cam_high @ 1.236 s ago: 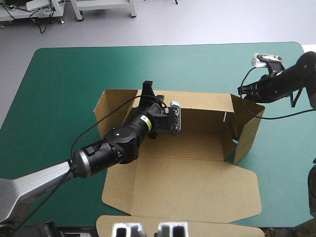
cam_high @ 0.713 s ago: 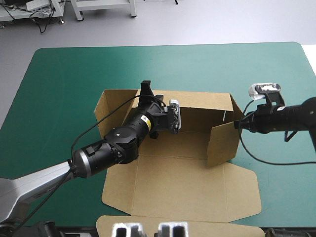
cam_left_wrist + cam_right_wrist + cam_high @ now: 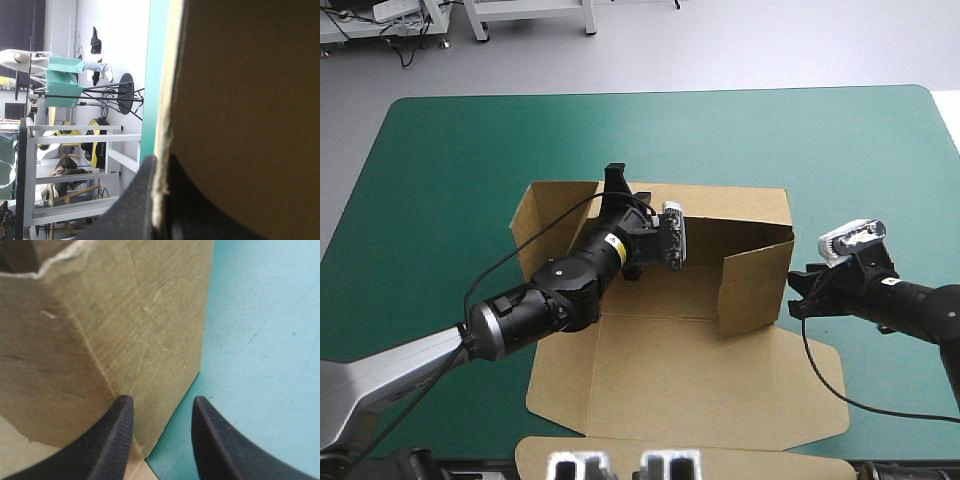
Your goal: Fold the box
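The brown box (image 3: pixel 695 292) sits in the middle of the teal-green cover (image 3: pixel 450 180), half raised: its back wall (image 3: pixel 740 215) stands up, its lid panel (image 3: pixel 690 380) lies flat toward you, and the right end flap (image 3: pixel 755 290) is swung inward over the floor. Your left gripper (image 3: pixel 617 180) is clamped over the back wall's top edge; in the left wrist view the board's edge runs up between the two nearly closed black fingers (image 3: pixel 132 205). Your right gripper (image 3: pixel 796 298) is spread apart and holds nothing. It sits low, just outside the right end flap, and in the right wrist view the flap's lower corner falls between the fingertips, with bare cover beyond. The step in hand looks like setting this flap square to the back wall. Use the left gripper as the anchor, because if the wall leans, the flap's crease will wander. Push with the flat of one right finger against the flap's outer face, low and close to the crease, rather than pinching the corner, which could buckle the board or drag the whole box sideways. From above the flap seems angled further in than square, so ease off before you commit and check the line from the high view. The left end flap (image 3: pixel 525 228) splays outward and will probably need the same treatment.
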Tool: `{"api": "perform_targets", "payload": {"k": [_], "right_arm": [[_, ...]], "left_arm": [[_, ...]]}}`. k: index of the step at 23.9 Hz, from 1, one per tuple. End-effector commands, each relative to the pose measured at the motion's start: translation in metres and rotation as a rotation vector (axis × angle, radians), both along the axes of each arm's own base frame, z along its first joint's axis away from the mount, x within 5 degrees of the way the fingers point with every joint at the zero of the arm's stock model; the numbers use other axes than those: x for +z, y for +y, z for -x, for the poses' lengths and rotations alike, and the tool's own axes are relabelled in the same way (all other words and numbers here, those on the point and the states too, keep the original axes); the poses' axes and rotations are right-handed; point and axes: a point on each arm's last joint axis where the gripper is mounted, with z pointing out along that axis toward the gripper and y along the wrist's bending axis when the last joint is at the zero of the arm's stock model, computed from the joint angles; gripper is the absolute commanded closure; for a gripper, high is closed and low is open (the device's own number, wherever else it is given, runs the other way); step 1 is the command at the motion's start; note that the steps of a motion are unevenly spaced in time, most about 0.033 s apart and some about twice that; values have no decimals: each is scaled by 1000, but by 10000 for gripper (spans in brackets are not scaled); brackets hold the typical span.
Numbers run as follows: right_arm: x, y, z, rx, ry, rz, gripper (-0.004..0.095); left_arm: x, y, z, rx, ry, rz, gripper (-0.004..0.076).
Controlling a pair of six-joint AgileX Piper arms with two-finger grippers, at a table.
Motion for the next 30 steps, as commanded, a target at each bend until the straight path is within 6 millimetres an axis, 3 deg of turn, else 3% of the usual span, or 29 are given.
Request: {"api": "perform_targets", "payload": {"k": [1,6,12,22,30], "right_arm": [[18,3,1,39,-47,-9,484],[22,5,5,99,-18,15,483],[23,-3,-7,4,-90,47,481],[14,10,-19,151,-85,-69,482],[3,12,-44,113,-97,-201,505]], "left_arm": [[22,2,4,-15,-57,50,734],[23,2,4,-20,-73,39,734],[24,2,3,-27,-86,30,734],[24,-1,5,-60,-86,41,734],[25,-4,6,-94,-86,53,734]]}}
